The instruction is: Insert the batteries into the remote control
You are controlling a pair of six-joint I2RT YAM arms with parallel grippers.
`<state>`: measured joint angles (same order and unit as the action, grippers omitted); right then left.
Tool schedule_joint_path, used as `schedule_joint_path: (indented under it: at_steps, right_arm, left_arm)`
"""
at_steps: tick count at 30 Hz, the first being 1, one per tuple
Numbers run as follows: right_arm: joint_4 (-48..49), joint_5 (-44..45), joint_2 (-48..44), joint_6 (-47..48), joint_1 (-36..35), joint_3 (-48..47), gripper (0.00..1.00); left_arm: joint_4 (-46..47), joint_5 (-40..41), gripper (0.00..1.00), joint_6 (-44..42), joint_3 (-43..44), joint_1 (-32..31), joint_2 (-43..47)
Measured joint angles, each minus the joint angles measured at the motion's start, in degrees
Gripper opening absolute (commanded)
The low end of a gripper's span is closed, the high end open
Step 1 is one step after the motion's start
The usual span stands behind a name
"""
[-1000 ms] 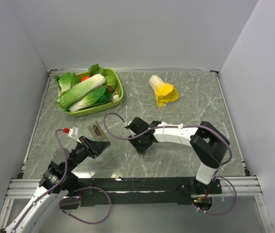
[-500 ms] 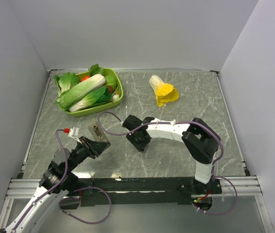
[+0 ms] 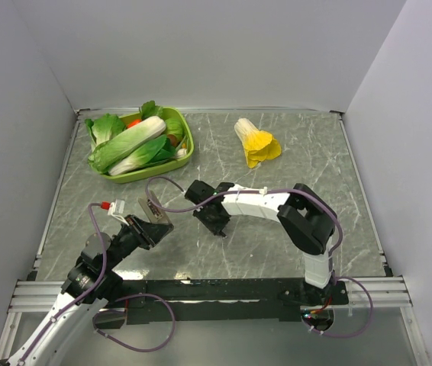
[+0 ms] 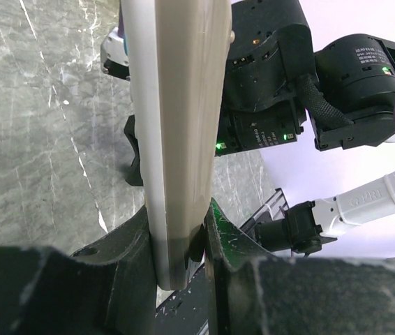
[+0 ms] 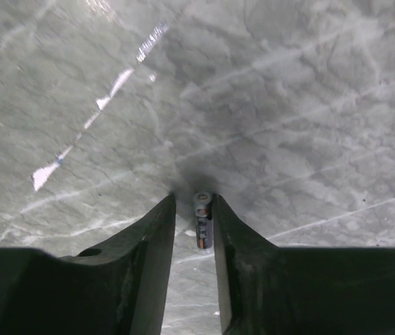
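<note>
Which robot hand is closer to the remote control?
Left. The left gripper is clamped on the remote control; the right gripper hangs apart to its right, closing around a battery.

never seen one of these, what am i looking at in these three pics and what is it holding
It is a robot: a left arm and a right arm bolted at the near edge of a marble table. The wide picture looks down from above and behind them. The other two come from a small camera on each wrist. The left tool grips a slim remote control by one end. The right tool is closing on a tiny battery, just above the table. Also on the table are a green bowl of toy vegetables and a yellow-and-white toy cabbage.
</note>
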<state>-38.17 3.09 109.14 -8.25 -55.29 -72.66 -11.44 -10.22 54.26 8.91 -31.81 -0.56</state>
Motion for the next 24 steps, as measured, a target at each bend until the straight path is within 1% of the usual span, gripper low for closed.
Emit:
schedule_joint_path:
  at_steps: [1, 2, 3, 7, 9, 11, 15, 19, 24]
  right_arm:
    - [0.0, 0.2, 0.3, 0.0, -0.1, -0.4, 0.29]
    - [0.0, 0.3, 0.5, 0.2, -0.1, -0.6, 0.24]
    - [-0.1, 0.4, 0.7, 0.2, -0.2, -0.9, 0.22]
    - [0.0, 0.9, 0.8, 0.2, -0.6, -1.1, 0.19]
    - [0.2, 0.9, 0.7, 0.2, -0.6, -0.9, 0.08]
    - [0.3, 1.1, 0.5, 0.3, -0.6, -0.6, 0.00]
    - [1.8, 1.5, -0.8, 0.2, -0.7, 1.0, 0.00]
    - [3.5, 2.3, -4.1, 0.2, -0.7, 4.2, 0.00]
    - [5.0, 2.5, -14.3, -0.1, -0.7, 7.2, 0.00]
  left_arm:
    - [0.0, 0.0, 0.01, 0.0, 0.0, 0.0, 0.0]
    - [0.0, 0.0, 0.01, 0.0, 0.0, 0.0, 0.0]
    - [0.0, 0.0, 0.01, 0.0, 0.0, 0.0, 0.0]
    - [0.0, 0.0, 0.01, 0.0, 0.0, 0.0, 0.0]
    - [0.0, 0.0, 0.01, 0.1, 0.0, 0.0, 0.0]
    - [0.2, -0.1, 0.01, 0.3, 0.0, 0.0, 0.0]
    - [2.2, -0.8, 0.01, 0.9, -0.8, 0.0, 0.0]
    - [5.1, -2.2, 0.01, 1.5, -2.8, 0.0, 0.0]
    - [9.7, -4.2, 0.01, 2.7, -5.7, 0.0, 0.0]
